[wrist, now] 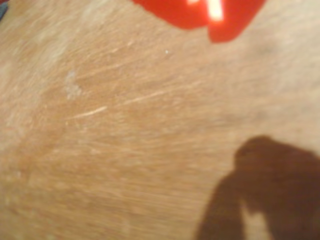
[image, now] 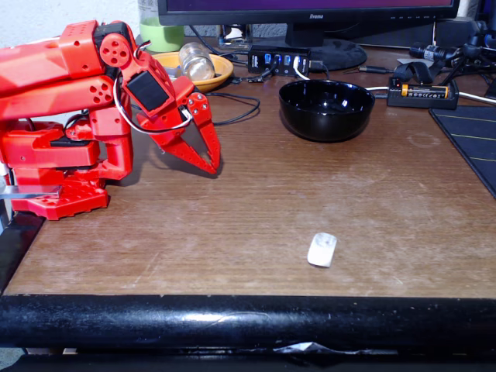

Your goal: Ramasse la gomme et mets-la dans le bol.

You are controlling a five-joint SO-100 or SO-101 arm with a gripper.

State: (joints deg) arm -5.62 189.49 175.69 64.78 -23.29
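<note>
The white gomme [image: 322, 249] lies flat on the brown wooden table [image: 256, 209], near its front edge and right of centre. The glossy black bol [image: 326, 109] stands empty at the back, a good way behind the gomme. My red gripper [image: 211, 165] hangs at the left beside the arm's base, pointing down at the table, fingers together and holding nothing; it is far left of both gomme and bol. In the wrist view the red fingertips [wrist: 220, 27] reach in from the top edge over bare, scratched wood, their shadow at lower right.
Behind the bowl stand a monitor foot [image: 325, 50] and a USB hub [image: 277, 60] with cables. A yellow dish with a glass jar [image: 198, 62] sits behind the arm. A battery charger [image: 422, 93] and a dark mat [image: 473, 139] lie at the right.
</note>
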